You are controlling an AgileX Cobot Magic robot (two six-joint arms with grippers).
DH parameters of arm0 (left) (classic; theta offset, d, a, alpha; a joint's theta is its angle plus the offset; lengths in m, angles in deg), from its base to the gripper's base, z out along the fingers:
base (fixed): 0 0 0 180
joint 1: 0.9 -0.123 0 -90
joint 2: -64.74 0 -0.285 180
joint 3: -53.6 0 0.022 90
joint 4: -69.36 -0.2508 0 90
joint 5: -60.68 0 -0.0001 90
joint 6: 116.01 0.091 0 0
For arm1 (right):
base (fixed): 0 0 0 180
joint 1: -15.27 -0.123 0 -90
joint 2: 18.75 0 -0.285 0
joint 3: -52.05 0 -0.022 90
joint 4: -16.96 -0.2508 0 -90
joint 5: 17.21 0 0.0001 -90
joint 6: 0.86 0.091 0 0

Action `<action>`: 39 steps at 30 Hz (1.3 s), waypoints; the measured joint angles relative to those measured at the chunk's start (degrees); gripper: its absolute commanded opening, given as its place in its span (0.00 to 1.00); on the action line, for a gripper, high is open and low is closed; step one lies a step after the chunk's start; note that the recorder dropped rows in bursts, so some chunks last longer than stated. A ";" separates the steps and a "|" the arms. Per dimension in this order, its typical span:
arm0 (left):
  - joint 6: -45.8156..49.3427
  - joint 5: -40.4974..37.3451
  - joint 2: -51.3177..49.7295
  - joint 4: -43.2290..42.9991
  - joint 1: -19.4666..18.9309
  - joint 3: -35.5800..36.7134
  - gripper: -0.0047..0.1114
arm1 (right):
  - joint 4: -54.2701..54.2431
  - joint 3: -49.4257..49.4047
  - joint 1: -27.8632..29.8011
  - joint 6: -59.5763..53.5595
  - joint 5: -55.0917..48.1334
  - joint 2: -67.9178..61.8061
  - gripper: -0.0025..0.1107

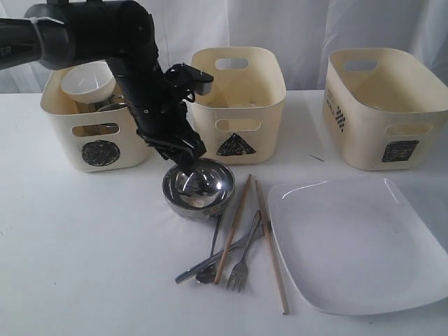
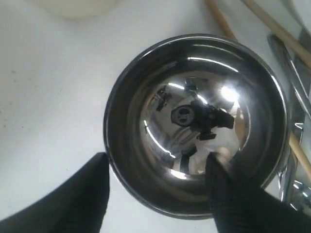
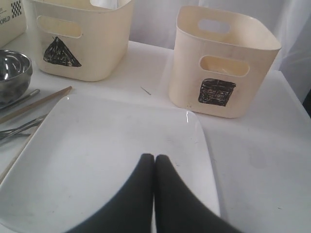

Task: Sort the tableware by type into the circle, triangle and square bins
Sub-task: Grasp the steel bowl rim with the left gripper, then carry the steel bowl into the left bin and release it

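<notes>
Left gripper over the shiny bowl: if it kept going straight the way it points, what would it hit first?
Probably the shiny steel bowl. The left gripper straddles its rim, so the inner finger would likely meet the bowl's inside first; depth is unclear.

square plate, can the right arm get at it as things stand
Probably yes: the right pincer, shut, is aimed at the square plate, and nothing lies between them. It would need to open first to grip an edge.

Open table [image 1: 84,259] in front of the circle bin [image 1: 94,143], beside the steel bowl [image 1: 198,187], a free way in. Other side, chopsticks [image 1: 234,227] and cutlery [image 1: 241,269] crowd close. The triangle bin [image 1: 238,105] stands just behind.
</notes>
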 measured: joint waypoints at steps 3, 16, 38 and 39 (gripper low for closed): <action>-0.29 1.50 -0.80 0.00 0.00 0.00 0.57 | 0.00 0.00 0.00 0.00 0.00 0.00 0.02; -1.58 2.48 -3.09 -2.82 0.00 0.00 0.57 | 0.00 0.00 0.00 0.10 0.00 0.00 0.02; -1.81 2.54 -7.57 -3.06 0.00 0.00 0.31 | 0.00 0.00 0.00 0.10 0.00 0.00 0.02; -1.81 2.54 -7.57 -3.06 0.00 0.00 0.24 | 0.00 0.00 0.00 0.10 0.00 0.00 0.02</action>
